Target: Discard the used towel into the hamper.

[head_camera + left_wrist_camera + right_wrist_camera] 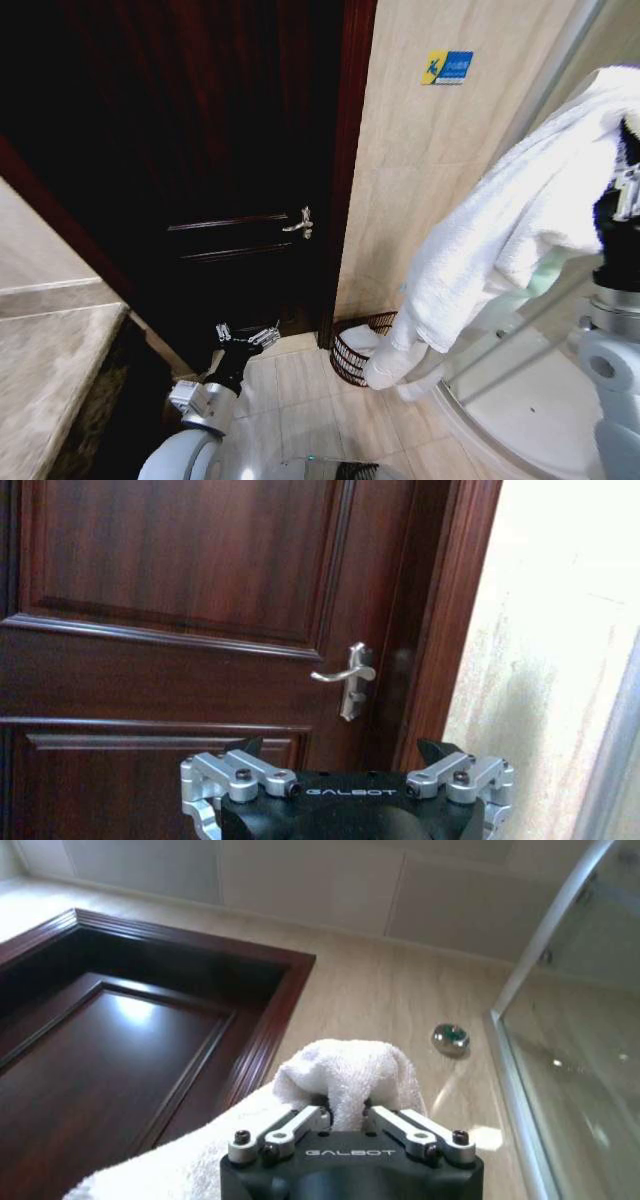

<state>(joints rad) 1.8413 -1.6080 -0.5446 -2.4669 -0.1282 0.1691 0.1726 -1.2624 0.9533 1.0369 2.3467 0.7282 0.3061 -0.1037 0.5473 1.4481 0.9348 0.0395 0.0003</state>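
Observation:
A white towel (510, 215) hangs in a long drape from my right gripper (625, 150), raised high at the right edge of the head view. In the right wrist view the right gripper (345, 1117) is shut on a bunched fold of the towel (345, 1069). The towel's lower end dangles into or just over the hamper (352, 352), a dark wire basket on the floor beside the door frame. My left gripper (247, 337) is held well above the floor, open and holding nothing; in its own view the left gripper (345, 750) faces the door.
A dark wooden door (200, 160) with a metal lever handle (347, 676) stands closed ahead. A glass shower enclosure (530, 330) with a curved base is on the right. A stone counter (50, 380) lies at the left. Tiled floor (290, 400) spreads between them.

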